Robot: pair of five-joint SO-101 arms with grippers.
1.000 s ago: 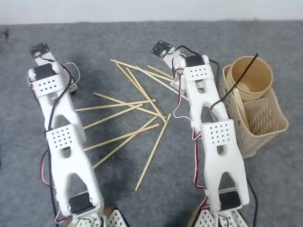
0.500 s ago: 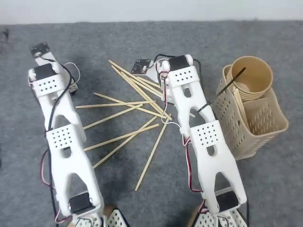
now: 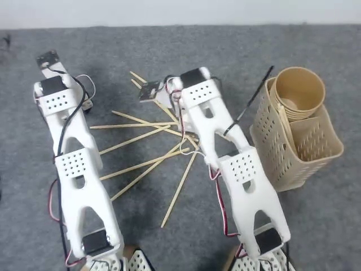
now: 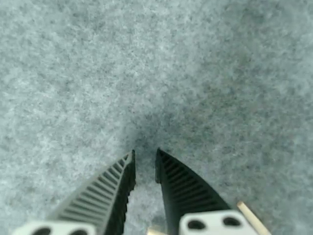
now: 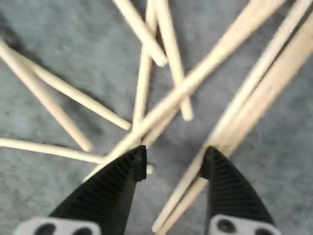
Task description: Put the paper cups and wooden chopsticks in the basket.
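Several wooden chopsticks (image 3: 148,162) lie crossed on the grey carpet between the two arms. My right gripper (image 3: 163,99) hangs open just above the far part of that pile. In the right wrist view, chopsticks (image 5: 186,88) run between and under its spread fingers (image 5: 173,156), and it holds nothing. Stacked paper cups (image 3: 299,90) stand in the beige basket (image 3: 316,147) at the right, with a chopstick leaning inside. My left gripper (image 4: 145,154) is over bare carpet at the far left, its fingers almost together and empty.
A black cable (image 3: 248,110) arcs from the right arm towards the basket's rim. The carpet ends at a pale wall along the far edge. Bare carpet lies in front of the pile and around the left arm.
The right arm has swung left, away from the basket, and its gripper now sits over the chopstick pile. The left arm has not moved.
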